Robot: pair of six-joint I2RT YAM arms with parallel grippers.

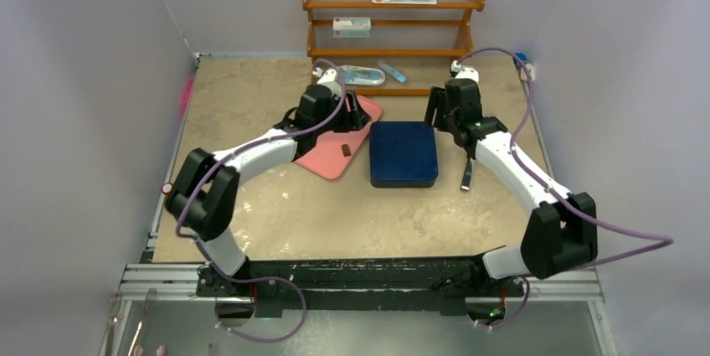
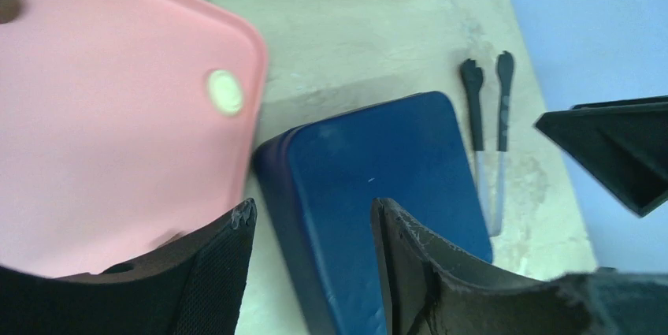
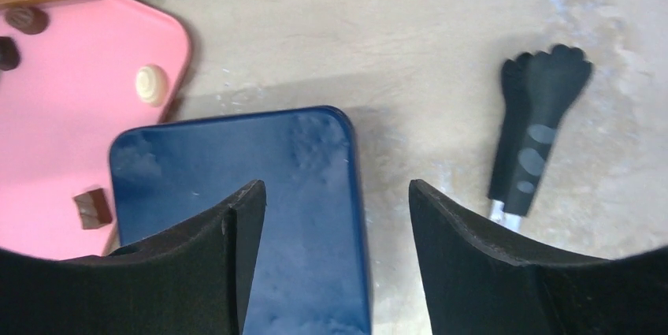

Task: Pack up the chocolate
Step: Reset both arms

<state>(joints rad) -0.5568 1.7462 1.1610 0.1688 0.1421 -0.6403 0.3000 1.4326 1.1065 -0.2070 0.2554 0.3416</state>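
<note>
The chocolate lies on the pink tray (image 1: 322, 159): one dark piece (image 1: 346, 151) shows from above. The right wrist view shows a cream round piece (image 3: 151, 84), a brown square one (image 3: 92, 209) and two dark ones (image 3: 25, 18) at the tray's far corner. The cream piece (image 2: 225, 91) also appears in the left wrist view. A closed dark blue box (image 1: 404, 153) sits right of the tray. My left gripper (image 1: 356, 111) (image 2: 313, 209) hangs open over the box's left edge, holding nothing. My right gripper (image 1: 435, 109) (image 3: 337, 189) is open over the box's right edge, also empty.
Black-tipped tongs (image 1: 466, 173) (image 2: 488, 114) (image 3: 536, 138) lie on the table right of the box. A wooden shelf (image 1: 392, 21) with small packets stands at the back. A clear packet (image 1: 360, 76) and a blue item (image 1: 392, 71) lie on its bottom level.
</note>
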